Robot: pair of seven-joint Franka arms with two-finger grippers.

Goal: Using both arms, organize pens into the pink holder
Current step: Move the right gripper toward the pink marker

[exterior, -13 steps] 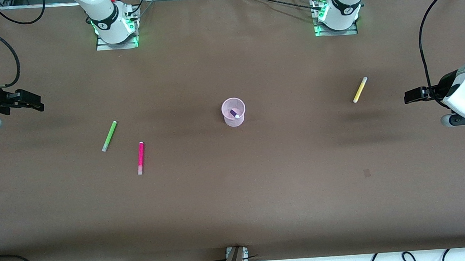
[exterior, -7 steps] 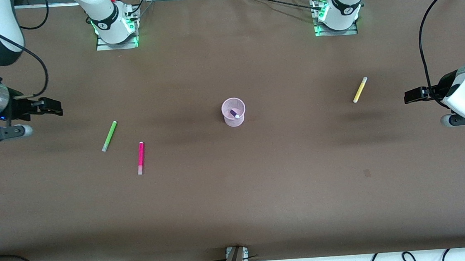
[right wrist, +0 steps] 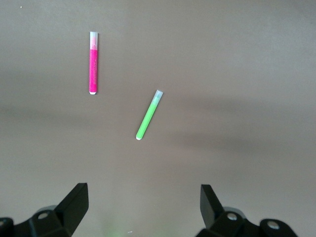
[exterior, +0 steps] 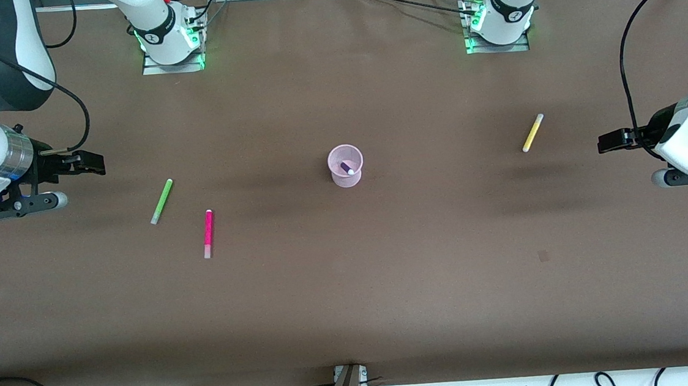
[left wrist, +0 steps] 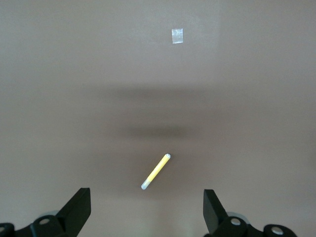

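Brown table (exterior: 352,290), most of it bare near the front camera. Small pale patch (exterior: 543,256) on the surface toward the left arm's end, also seen in the left wrist view (left wrist: 177,35).

Pink pen (exterior: 208,233) lies flat toward the right arm's end, nearest the camera of the pens, pale cap at its near end. Green pen (exterior: 162,201) lies just beside it, a bit farther from the camera, tilted, not touching it. Both show in the right wrist view: pink (right wrist: 93,62), green (right wrist: 148,115).

Pink holder (exterior: 345,165) stands upright mid-table, well apart from the loose pens. Purple pen (exterior: 347,168) is inside it, leaning, pale tip up.

Yellow pen (exterior: 532,133) lies flat and tilted toward the left arm's end, farther from the camera than the holder; also in the left wrist view (left wrist: 155,171).

Right gripper (exterior: 91,164) hangs over the table near the green pen, fingers spread apart, holding nothing. Left gripper (exterior: 609,141) hangs over the table at its own end, near the yellow pen, fingers spread wide, empty.
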